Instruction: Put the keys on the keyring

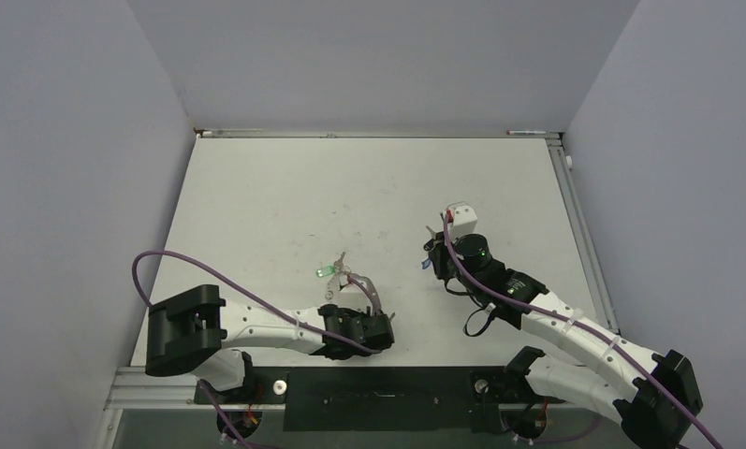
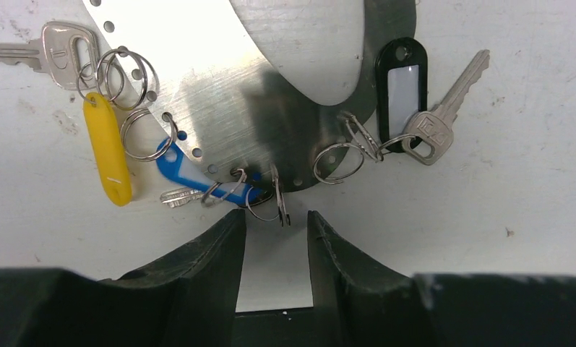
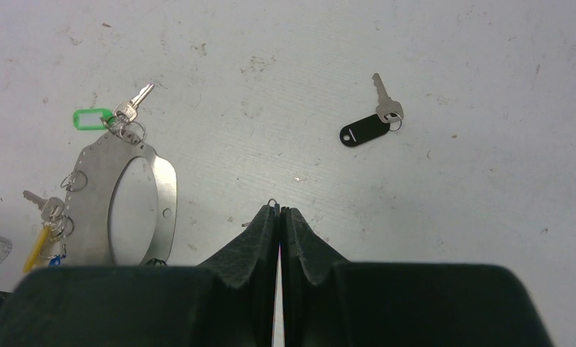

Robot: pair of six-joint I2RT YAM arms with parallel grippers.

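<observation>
With the jaws of the left gripper [image 2: 275,215] part-open just short of a split ring [image 2: 283,210] on the keyring [image 2: 220,79], flat on the tabletop [image 2: 516,181], and those of the right gripper [image 3: 279,208] closed, the keyring could be shoved aside by a misaligned close.

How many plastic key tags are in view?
6: yellow tag, blue tag and black tag ringed to the metal plate, green tag at its far end, loose black tag on the table, another blue tag at the right gripper's fingers. Others may be hidden.
</observation>
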